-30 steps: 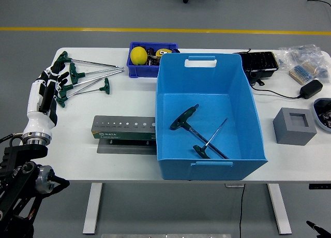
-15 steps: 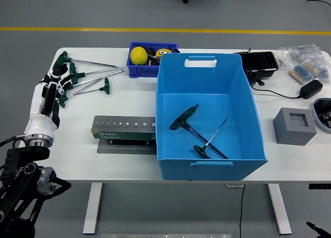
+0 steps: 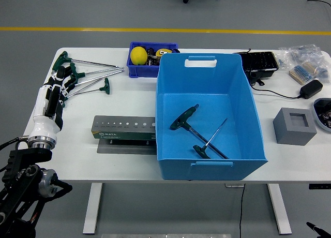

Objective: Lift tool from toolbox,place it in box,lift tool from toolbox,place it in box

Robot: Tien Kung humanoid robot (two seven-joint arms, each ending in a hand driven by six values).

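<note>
Several green T-handle hex keys [image 3: 85, 75] lie fanned on the table's far left. My left hand [image 3: 56, 89] lies at their handle ends with the fingers relaxed and holds nothing. A big blue box [image 3: 207, 114] stands mid-table with two green T-handle tools [image 3: 199, 134] lying crossed on its floor. A grey-green SATA tool holder [image 3: 124, 129] with a row of holes stands left of the box. My right arm is out of view but for the fingertips at the bottom right corner.
A small blue bin [image 3: 142, 70] with a yellow ball and oddments stands behind the box. At the right are a black case [image 3: 260, 64], a power adapter [image 3: 310, 88], a grey foam block [image 3: 294, 125] and a dark bowl [image 3: 323, 114].
My left hand has barely moved and is still at the handles. It holds nothing. The tools have not moved.
</note>
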